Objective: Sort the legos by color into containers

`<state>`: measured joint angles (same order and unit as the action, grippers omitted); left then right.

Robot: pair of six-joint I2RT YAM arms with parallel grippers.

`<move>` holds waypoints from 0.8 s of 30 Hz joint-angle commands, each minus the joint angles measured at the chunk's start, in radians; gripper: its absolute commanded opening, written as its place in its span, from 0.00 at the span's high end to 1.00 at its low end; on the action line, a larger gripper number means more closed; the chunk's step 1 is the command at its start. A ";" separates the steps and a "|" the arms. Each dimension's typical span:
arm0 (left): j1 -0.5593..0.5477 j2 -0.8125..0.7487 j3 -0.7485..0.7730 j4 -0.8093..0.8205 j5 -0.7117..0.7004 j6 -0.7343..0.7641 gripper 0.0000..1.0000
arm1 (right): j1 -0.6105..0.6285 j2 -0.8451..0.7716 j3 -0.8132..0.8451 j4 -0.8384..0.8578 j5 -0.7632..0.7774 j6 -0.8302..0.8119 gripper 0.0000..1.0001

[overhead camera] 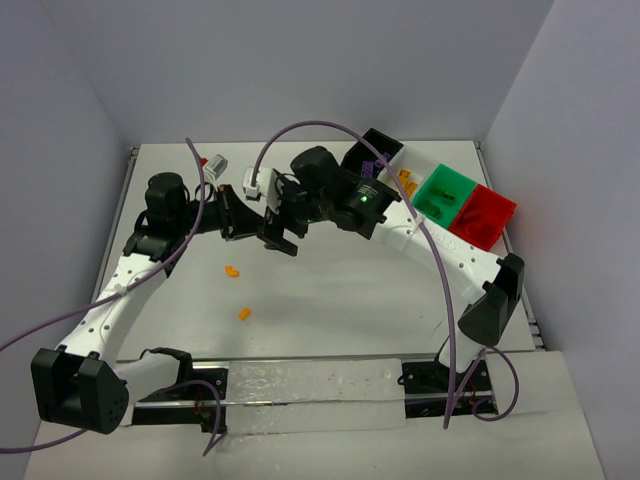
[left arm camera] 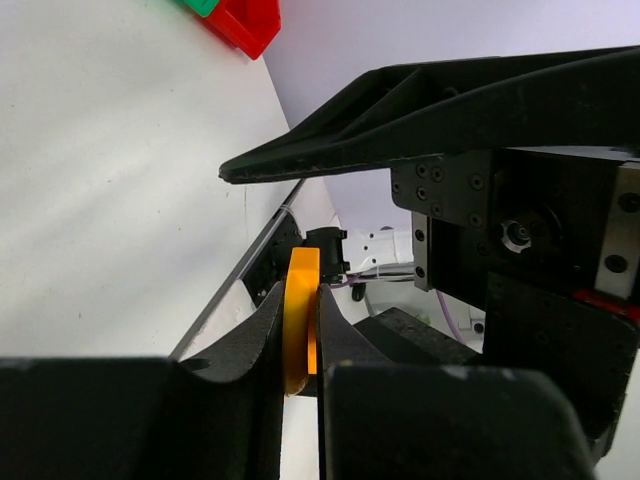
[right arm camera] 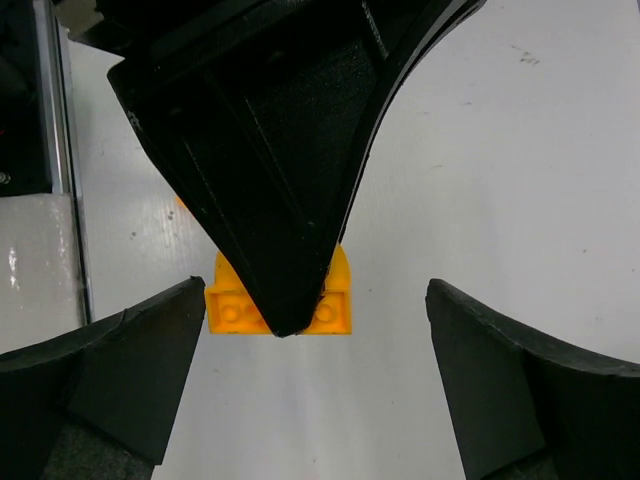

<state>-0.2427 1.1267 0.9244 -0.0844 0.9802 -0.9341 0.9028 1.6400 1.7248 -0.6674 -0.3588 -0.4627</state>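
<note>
My left gripper (left arm camera: 300, 300) is shut on a flat orange lego (left arm camera: 302, 318), held edge-on above the table. In the right wrist view the same orange lego (right arm camera: 335, 300) shows behind the left fingers (right arm camera: 280, 180). My right gripper (right arm camera: 314, 300) is open, its jaws wide on either side of that lego without touching it. In the top view both grippers meet mid-table, left (overhead camera: 262, 220) and right (overhead camera: 283, 240). The bins stand in a row at back right: black (overhead camera: 377, 148), white (overhead camera: 420, 165), green (overhead camera: 447, 195), red (overhead camera: 487, 215).
Two small orange legos (overhead camera: 231, 270) (overhead camera: 244, 313) lie on the table in front of the left arm. A red piece (overhead camera: 204, 160) lies at the back. The red bin also shows in the left wrist view (left arm camera: 245, 20).
</note>
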 commanded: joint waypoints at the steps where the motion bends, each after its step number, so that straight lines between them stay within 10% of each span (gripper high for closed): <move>1: -0.007 -0.013 -0.005 0.047 -0.003 -0.009 1.00 | 0.015 0.010 0.055 0.008 -0.001 -0.019 0.12; 12: -0.007 -0.004 -0.008 0.050 -0.007 -0.005 0.97 | 0.025 0.004 0.042 -0.010 -0.018 -0.063 0.58; 15: 0.000 -0.014 -0.008 0.017 -0.040 0.027 0.07 | 0.024 -0.013 0.015 0.002 0.000 -0.053 0.64; 24: 0.167 -0.042 0.092 -0.196 -0.185 0.236 0.01 | -0.125 -0.067 -0.122 0.014 0.008 -0.059 0.67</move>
<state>-0.1559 1.1147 0.9096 -0.1384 0.8974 -0.8655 0.8920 1.6395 1.6649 -0.6733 -0.3546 -0.5155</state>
